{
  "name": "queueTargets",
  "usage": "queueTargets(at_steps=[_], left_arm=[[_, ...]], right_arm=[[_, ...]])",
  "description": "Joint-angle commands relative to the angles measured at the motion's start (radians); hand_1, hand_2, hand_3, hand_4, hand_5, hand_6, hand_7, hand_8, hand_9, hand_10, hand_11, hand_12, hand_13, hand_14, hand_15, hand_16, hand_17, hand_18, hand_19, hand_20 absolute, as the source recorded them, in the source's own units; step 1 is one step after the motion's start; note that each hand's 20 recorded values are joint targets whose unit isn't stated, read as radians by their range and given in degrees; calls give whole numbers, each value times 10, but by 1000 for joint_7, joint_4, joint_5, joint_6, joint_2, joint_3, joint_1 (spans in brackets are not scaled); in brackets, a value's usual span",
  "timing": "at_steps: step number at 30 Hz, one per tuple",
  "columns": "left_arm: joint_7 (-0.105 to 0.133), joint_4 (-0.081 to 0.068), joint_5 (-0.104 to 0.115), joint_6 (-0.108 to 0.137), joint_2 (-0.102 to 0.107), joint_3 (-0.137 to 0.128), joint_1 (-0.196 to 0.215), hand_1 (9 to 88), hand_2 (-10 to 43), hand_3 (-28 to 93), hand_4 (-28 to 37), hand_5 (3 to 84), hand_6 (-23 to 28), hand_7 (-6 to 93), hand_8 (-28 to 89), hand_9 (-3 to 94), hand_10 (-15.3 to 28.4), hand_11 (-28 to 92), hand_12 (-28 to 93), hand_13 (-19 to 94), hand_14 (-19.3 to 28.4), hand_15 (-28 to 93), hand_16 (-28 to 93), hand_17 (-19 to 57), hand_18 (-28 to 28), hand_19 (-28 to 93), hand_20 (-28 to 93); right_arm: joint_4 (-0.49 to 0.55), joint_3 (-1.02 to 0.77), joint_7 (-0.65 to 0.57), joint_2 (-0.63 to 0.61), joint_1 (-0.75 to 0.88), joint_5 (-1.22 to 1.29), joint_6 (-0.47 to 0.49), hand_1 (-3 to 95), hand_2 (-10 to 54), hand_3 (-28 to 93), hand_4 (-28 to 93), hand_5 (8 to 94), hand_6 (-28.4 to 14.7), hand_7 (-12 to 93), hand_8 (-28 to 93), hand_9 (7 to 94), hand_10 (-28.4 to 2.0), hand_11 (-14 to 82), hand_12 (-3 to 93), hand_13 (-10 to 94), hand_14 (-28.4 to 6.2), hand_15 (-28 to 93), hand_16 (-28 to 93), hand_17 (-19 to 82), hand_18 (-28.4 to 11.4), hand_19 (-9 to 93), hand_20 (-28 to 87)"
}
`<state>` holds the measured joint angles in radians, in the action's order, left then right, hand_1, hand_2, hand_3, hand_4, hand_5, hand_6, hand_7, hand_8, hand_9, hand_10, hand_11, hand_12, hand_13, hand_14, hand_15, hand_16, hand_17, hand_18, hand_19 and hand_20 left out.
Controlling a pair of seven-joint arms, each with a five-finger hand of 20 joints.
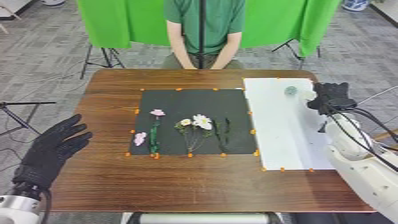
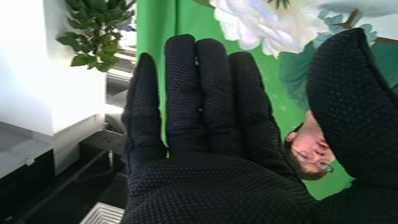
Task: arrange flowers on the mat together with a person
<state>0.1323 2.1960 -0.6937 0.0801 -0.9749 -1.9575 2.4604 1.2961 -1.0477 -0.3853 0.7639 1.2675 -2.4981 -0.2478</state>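
Brown table (image 1: 178, 187) bears the black mat (image 1: 178, 97) with flowers (image 1: 202, 121). Right of that mat, the right hand (image 1: 330, 94) is wide near a white bloom (image 1: 307, 95); left, the left hand (image 1: 40, 159) is loosely spread.

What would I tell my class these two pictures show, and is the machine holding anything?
It is a two-armed robot with gloved hands. The head view looks down over the brown table; the right wrist view comes from the right arm's wrist, looking along its own hand.

On the table lie a dark mat with pink flowers, white flowers and green stems, and a white sheet. The left hand is open beside the table's left edge. The right hand is at the sheet's far right, fingers straight, near another white bloom. Neither hand appears to grip anything.
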Motion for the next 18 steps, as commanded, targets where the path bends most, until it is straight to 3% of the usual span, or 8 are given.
queueTargets(at_steps=[1,6,12,18], left_arm=[[-10,-5,0,-3,3,4,-2,307,-23,690,-225,340,52,191,-94,298,127,221,185,263,157,367,-3,-54,221,489,83],[-13,-7,1,-6,6,2,-6,307,-22,690,-226,340,52,191,-94,298,126,221,185,262,157,367,-3,-54,221,489,83],[-15,-11,0,-9,11,6,-13,307,-20,688,-225,340,52,191,-94,298,126,222,185,263,157,366,-4,-54,221,489,83],[-19,-11,0,-11,10,3,-10,307,-18,688,-226,340,52,190,-94,299,126,221,185,262,158,366,-3,-54,221,488,82]], right_arm=[[-20,25,-15,10,-31,-9,-6,304,-95,850,-283,415,-32,303,-141,475,-110,284,248,406,-67,389,233,172,-155,490,298],[-42,49,-19,18,-50,-17,-3,346,-91,848,-281,433,-13,326,-151,491,-104,291,252,433,-60,393,229,177,-154,489,294],[-74,83,-32,18,-58,-27,-78,386,-86,839,-282,470,14,368,-171,537,-82,339,260,489,-49,411,230,194,-149,489,293],[-86,93,-29,23,-49,-38,-141,461,-58,742,-283,529,36,529,-7,684,-54,261,478,589,-41,499,320,221,-140,492,305]])
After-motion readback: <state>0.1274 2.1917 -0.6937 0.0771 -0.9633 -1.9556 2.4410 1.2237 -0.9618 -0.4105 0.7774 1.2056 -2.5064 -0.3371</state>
